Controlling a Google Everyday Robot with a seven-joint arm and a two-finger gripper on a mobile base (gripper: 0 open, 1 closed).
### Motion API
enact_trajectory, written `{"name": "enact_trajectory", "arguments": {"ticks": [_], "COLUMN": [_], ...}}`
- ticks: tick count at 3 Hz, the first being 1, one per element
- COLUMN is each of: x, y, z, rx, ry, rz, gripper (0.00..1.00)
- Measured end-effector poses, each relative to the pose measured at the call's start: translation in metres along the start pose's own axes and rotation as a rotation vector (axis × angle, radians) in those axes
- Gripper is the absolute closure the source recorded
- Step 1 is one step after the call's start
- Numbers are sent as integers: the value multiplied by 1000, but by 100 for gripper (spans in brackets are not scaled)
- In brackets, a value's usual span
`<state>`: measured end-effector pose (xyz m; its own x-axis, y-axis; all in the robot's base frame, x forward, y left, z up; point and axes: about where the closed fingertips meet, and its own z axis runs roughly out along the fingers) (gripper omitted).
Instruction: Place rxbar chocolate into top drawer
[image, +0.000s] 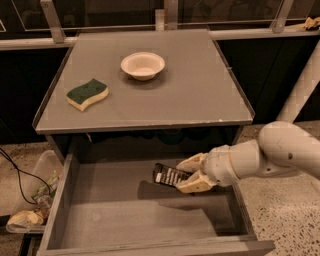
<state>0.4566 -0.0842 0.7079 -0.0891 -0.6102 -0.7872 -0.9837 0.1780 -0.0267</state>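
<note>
Reaching in from the right, the arm (280, 155) holds its pincer (183, 176) over the open top drawer (56, 205), in the right half of the drawer and just in front of the bench (200, 100) edge. The two tan fingers (192, 161) are clamped on the rxbar chocolate (169, 176), one above and one below its right end. The bar lies nearly level, with its long axis running left to right across the drawer; the free end points left toward the far side wall and sits a touch higher in view than the gripped end. Its lettered face shows to the camera. The bar hangs above the drawer floor, and a dark shadow (165, 194) lies on the floor beneath it. On the bench stand a white bowl (142, 65) and, well apart to its left, a green-and-yellow sponge (87, 94).
</note>
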Motion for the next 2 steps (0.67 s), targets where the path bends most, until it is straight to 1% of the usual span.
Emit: {"name": "enact_trajectory", "arguments": {"ticks": [1,2], "x": [9,16], "y": [-4,-10], "z": [33,60], "rx": [46,117], "ry": [-9,47], "rz": [-1,2], "gripper": [100,100]}}
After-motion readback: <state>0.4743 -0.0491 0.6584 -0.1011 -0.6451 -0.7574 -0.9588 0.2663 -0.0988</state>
